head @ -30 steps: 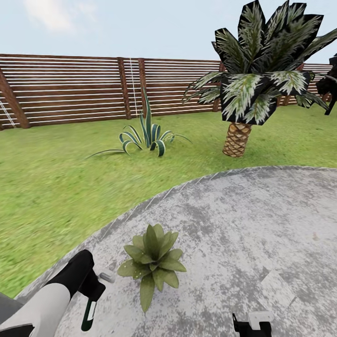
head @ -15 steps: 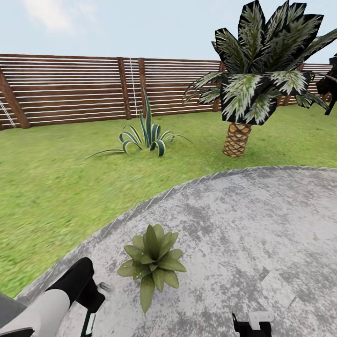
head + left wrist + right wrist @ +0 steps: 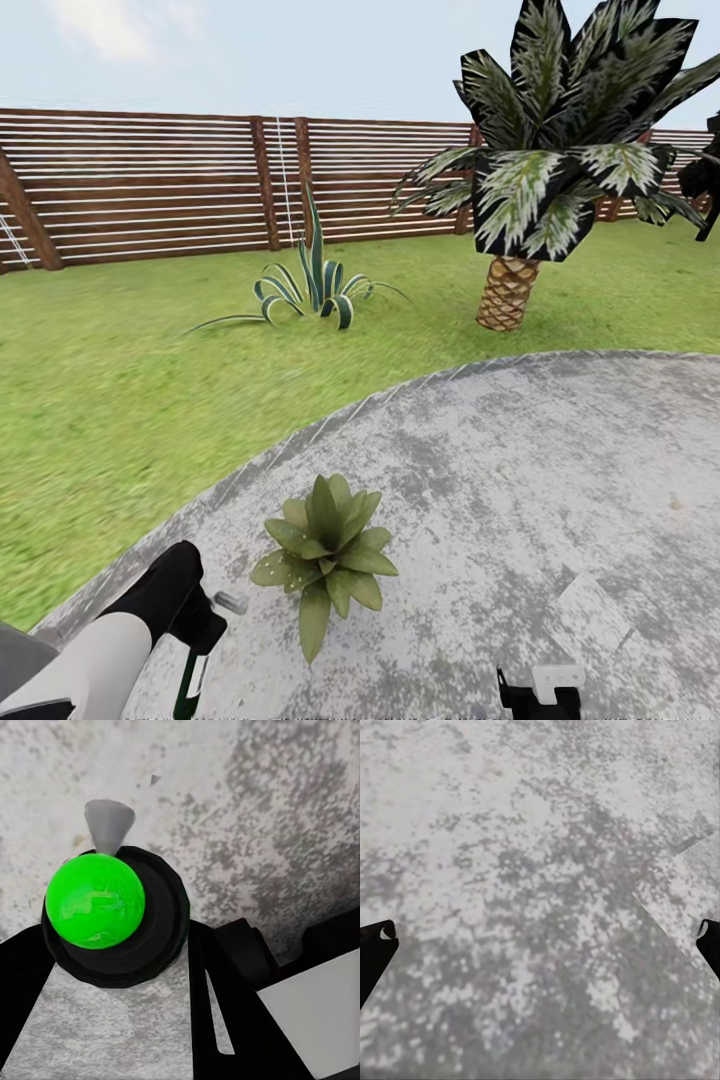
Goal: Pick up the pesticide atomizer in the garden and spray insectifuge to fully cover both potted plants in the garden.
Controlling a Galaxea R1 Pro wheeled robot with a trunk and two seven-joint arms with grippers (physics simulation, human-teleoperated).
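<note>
One potted plant (image 3: 325,560), a low rosette of pointed green speckled leaves, stands on the round grey patio (image 3: 520,470); its pot is hidden under the leaves. The second potted plant is out of view. At the head view's lower left my left gripper (image 3: 200,628) is shut on the pesticide atomizer (image 3: 192,675), whose grey nozzle (image 3: 231,602) points toward the plant from just left of it. In the left wrist view the atomizer (image 3: 95,900) shows a bright green ball in a black collar. My right gripper (image 3: 540,692) hangs open over bare paving (image 3: 540,907).
Green lawn (image 3: 100,420) rings the patio, with a brown slatted fence (image 3: 150,190) behind. A striped spiky plant (image 3: 315,290) and a tall palm with a scaly trunk (image 3: 507,290) stand on the grass beyond the patio edge. A pale square patch (image 3: 595,610) marks the paving.
My left arm dipped with the atomizer, then came back up, so the nozzle sits about where it was. The head camera tilted slightly, shifting the whole picture.
</note>
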